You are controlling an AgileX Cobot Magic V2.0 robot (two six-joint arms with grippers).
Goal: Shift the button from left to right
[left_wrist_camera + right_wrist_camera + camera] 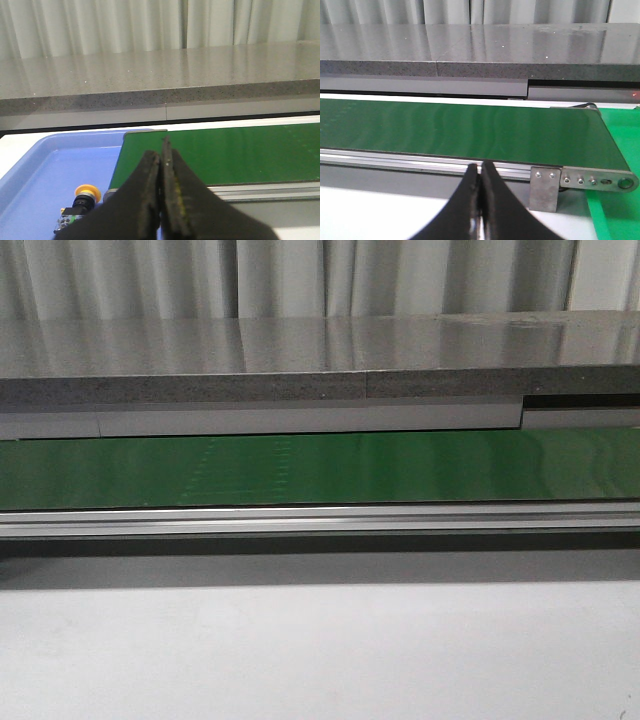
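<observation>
The button, with a yellow-orange round cap and a black body, lies on its side in a blue tray seen only in the left wrist view. My left gripper is shut with nothing between its fingers, well above the table and over the tray's edge where it meets the green belt. My right gripper is also shut and empty, in front of the belt's metal rail near the belt's right end. Neither gripper nor the button shows in the front view.
The green conveyor belt runs across the front view behind a metal rail. A grey stone ledge lies behind it. A white table surface is in front. A green tray lies past the belt's end bracket.
</observation>
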